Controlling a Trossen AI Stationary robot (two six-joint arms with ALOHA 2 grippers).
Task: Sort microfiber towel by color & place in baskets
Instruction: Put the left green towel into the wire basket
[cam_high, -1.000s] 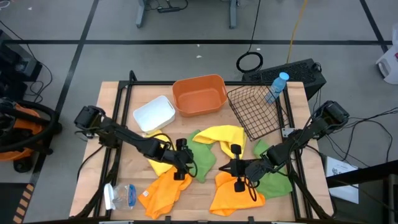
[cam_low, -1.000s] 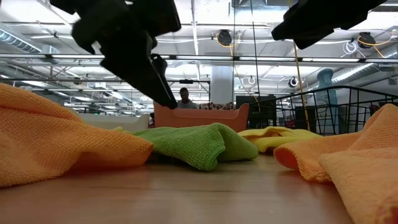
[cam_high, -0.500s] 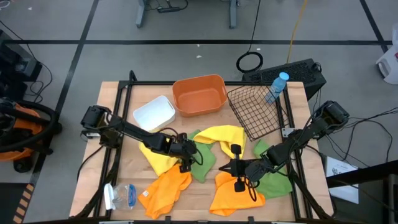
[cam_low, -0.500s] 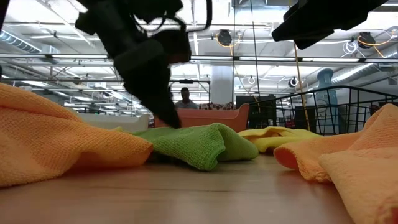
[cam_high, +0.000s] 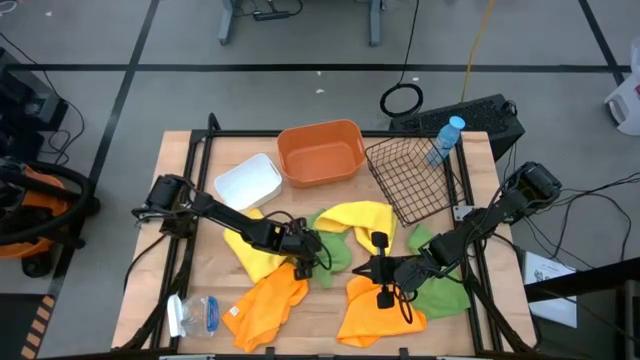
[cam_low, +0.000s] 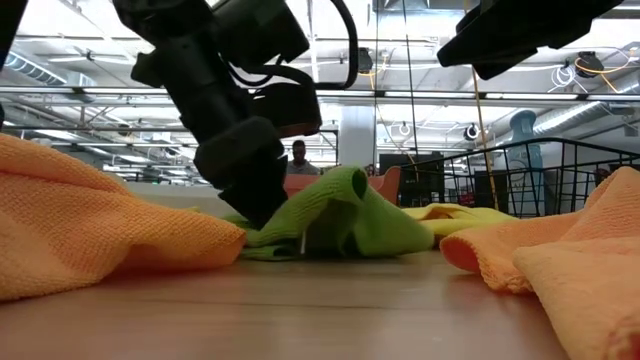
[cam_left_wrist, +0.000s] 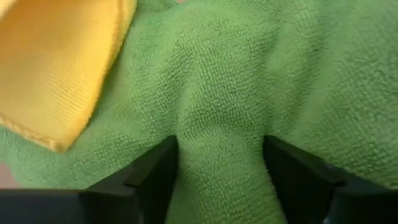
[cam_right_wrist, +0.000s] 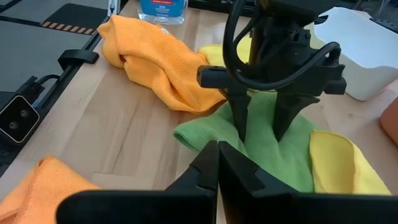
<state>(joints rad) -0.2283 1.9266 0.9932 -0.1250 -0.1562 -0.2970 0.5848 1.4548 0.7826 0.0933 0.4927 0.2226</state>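
A green towel (cam_high: 328, 255) lies at the table's middle, between a yellow towel (cam_high: 362, 215) and an orange one (cam_high: 265, 305). My left gripper (cam_high: 305, 262) is down on this green towel with its fingers apart, and a raised fold (cam_left_wrist: 217, 155) stands between them. My right gripper (cam_high: 365, 272) hangs shut, above and to the right of the green towel, holding nothing. At the far side stand the baskets: a white tray (cam_high: 248, 183), an orange tub (cam_high: 320, 155) and a black wire basket (cam_high: 410, 180). My left gripper comes at the green towel from above, slanting down. Its two fingers (cam_right_wrist: 239, 121) stand in the cloth on either side of a ridge (cam_left_wrist: 217, 174), which fills the gap between them. The towel lies on the table, humped up (cam_low: 335, 195) beside the fingers.
A second orange towel (cam_high: 375, 315) and another green one (cam_high: 440, 290) lie under and beside the right arm. A yellow towel (cam_high: 250, 255) lies under the left arm. A blue-capped bottle (cam_high: 445, 140) stands by the wire basket, and a clear bottle (cam_high: 195, 315) lies near the front left.
My left gripper has come down and gone toward the table's right, onto the green towel. The towel, already rumpled before, is now pushed up into a tall hump at the fingers.
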